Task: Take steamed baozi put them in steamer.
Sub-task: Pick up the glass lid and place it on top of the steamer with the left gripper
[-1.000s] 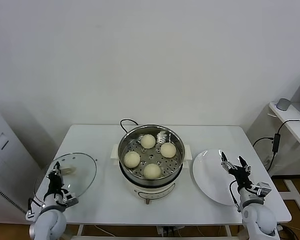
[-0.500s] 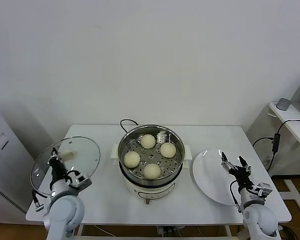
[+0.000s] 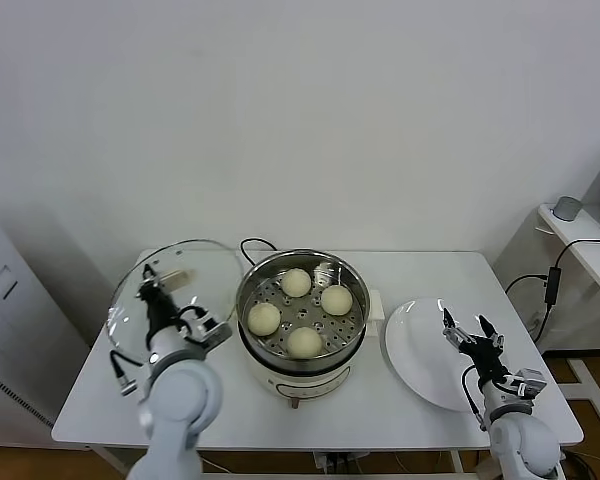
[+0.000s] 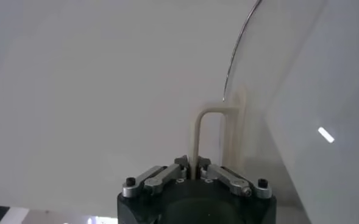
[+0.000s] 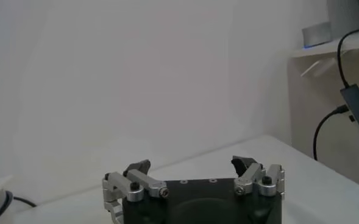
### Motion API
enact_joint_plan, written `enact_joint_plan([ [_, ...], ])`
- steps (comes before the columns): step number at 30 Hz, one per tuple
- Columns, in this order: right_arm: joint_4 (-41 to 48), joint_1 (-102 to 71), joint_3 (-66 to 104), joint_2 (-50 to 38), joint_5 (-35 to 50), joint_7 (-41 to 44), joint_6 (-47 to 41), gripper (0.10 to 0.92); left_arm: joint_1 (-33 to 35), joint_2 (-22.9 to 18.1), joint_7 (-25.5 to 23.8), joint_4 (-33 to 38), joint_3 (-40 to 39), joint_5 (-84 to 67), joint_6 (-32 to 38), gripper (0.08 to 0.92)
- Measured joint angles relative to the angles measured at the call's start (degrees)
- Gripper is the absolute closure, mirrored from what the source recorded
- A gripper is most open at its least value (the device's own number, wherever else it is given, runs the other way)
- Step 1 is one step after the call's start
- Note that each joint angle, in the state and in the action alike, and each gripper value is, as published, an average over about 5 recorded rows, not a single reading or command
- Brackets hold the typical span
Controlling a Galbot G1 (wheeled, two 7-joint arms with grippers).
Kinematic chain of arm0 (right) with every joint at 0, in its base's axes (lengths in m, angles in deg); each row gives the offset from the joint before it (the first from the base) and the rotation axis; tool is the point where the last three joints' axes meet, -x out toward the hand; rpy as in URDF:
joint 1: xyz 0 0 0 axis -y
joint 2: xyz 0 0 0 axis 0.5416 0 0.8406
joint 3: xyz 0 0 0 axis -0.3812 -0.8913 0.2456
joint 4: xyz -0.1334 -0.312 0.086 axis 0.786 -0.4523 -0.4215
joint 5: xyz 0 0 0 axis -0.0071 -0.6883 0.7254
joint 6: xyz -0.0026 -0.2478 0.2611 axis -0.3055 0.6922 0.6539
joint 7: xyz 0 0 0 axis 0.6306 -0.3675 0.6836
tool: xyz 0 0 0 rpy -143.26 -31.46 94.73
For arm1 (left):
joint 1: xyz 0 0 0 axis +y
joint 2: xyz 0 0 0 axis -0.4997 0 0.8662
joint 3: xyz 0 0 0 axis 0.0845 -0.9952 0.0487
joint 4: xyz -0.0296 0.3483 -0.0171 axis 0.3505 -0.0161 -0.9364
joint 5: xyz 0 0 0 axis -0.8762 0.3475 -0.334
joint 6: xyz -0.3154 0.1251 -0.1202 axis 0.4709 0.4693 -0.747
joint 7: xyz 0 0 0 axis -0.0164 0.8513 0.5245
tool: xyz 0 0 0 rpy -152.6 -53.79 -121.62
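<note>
Steamer: no brand, label or number that I can read on the steel pot or its cream base.
Steamed baozi: plain, I find no marks on any of the four.
Glass lid: no lettering that I can read on the glass or its cream handle.
Plate: plain white, no print that I can see.
My left gripper: no readable marking on its body or fingers.
My right gripper: no readable marking either.
Table: no sign or sticker visible to me.
</note>
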Motion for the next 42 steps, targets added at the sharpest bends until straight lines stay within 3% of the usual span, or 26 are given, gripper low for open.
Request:
enact_joint_plan([
  [11,-0.7,-0.7,1.0,1.5,-1.5,0.0,-0.1,0.203,-7.1,-2.1,-0.4,-5.0,-11.7,2.2,0.0,0.866],
  [21,0.1,-0.4,1.0,3.0,-2.8,0.1,-0.1,0.203,-11.2,-2.2,5.0,-11.9,-21.2,-6.4,0.0,0.866],
  [30,0.8,0.3,0.9,3.7,-3.5,0.2,-0.1,0.203,-11.8,-2.2,8.6,-15.4,-24.8,-9.7,0.0,0.866],
  [42,1.2,0.2,0.8,4.2,-3.6,0.2,0.1,0.203,-10.6,-2.2,8.9,-17.3,-26.0,-5.3,0.0,0.866],
])
